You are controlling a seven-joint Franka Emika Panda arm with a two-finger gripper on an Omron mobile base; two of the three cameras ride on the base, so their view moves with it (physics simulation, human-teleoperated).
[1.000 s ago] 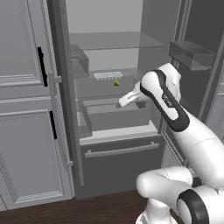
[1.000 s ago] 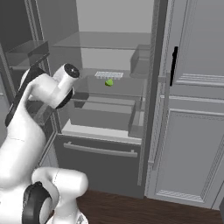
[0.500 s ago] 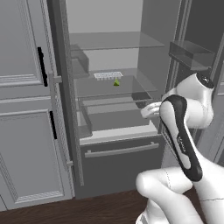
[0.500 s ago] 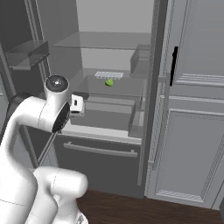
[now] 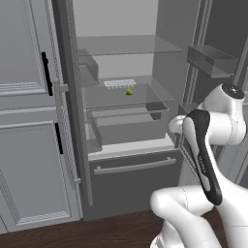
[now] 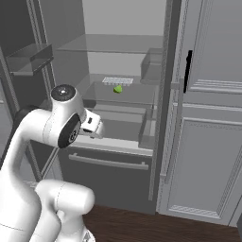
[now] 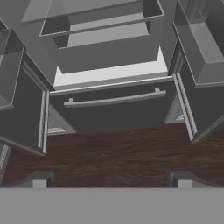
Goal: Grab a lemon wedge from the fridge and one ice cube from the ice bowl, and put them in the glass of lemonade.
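Fridge (image 5: 131, 184) matt grey, glass shelves (image 5: 127, 96) (translucent); floor (image 7: 113, 153) dark wood.

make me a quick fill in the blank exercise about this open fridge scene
1. The lemon wedge lies on a glass ____ inside the fridge.
2. Just behind the wedge lies a flat white ____.
3. The fridge's doors stand ____.
4. The bottom drawer with the bar handle is ____.

Missing words: shelf; tray; open; closed
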